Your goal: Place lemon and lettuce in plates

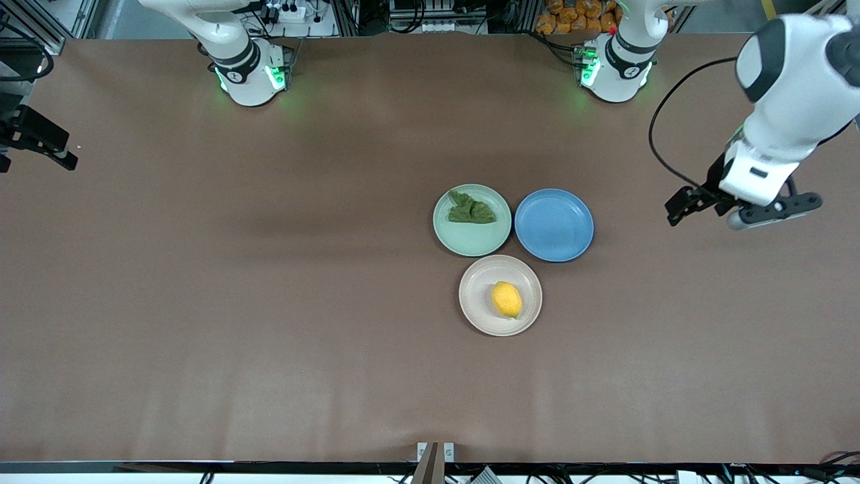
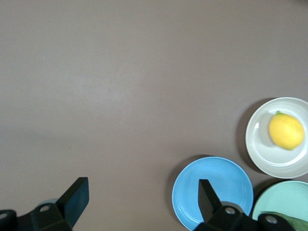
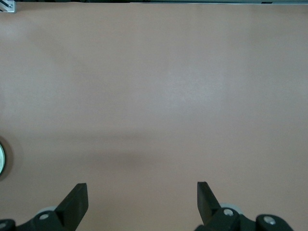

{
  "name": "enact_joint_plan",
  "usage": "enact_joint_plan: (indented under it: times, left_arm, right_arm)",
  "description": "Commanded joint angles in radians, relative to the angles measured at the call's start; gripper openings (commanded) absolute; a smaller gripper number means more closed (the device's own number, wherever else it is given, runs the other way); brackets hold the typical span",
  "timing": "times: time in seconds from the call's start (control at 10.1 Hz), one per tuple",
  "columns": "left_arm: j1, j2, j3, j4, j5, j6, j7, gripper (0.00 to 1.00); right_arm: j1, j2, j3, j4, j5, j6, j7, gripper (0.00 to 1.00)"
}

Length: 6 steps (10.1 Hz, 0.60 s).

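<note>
The lemon (image 1: 506, 299) lies in the cream-white plate (image 1: 477, 296), the plate nearest the front camera. The lettuce (image 1: 470, 210) lies in the pale mint green plate (image 1: 470, 240). My left gripper (image 1: 689, 202) is open and empty, up over bare table toward the left arm's end, apart from the plates. The left wrist view shows this gripper (image 2: 143, 197), the lemon (image 2: 286, 131) in its plate (image 2: 269, 156), the mint plate (image 2: 279, 199) and an edge of the lettuce (image 2: 294, 224). My right gripper (image 1: 47, 144) waits open and empty at the right arm's end (image 3: 142, 199).
An empty blue plate (image 1: 553, 224) sits beside the mint plate, toward the left arm's end; it also shows in the left wrist view (image 2: 187, 192). A sliver of the mint plate's rim (image 3: 1, 159) shows in the right wrist view. The brown table (image 1: 269, 302) stretches wide around the plates.
</note>
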Motion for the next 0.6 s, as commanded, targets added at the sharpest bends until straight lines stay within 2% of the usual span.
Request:
enact_joint_plan:
  times: [0.0, 0.2, 0.5]
  left_arm:
    - [-0.002, 0.000, -0.033, 0.187, -0.017, -0.189, 0.037, 1.00]
    - [-0.017, 0.033, -0.040, 0.332, -0.020, -0.327, 0.055, 1.00]
    - [-0.018, 0.036, -0.059, 0.398, -0.022, -0.441, 0.121, 1.00]
  right_arm:
    - [0.000, -0.025, -0.007, -0.031, 0.016, 0.013, -0.017, 1.00]
    - [0.000, -0.028, -0.004, -0.036, 0.016, 0.010, -0.017, 1.00]
    - [0.000, -0.025, -0.004, -0.037, 0.018, 0.015, -0.017, 1.00]
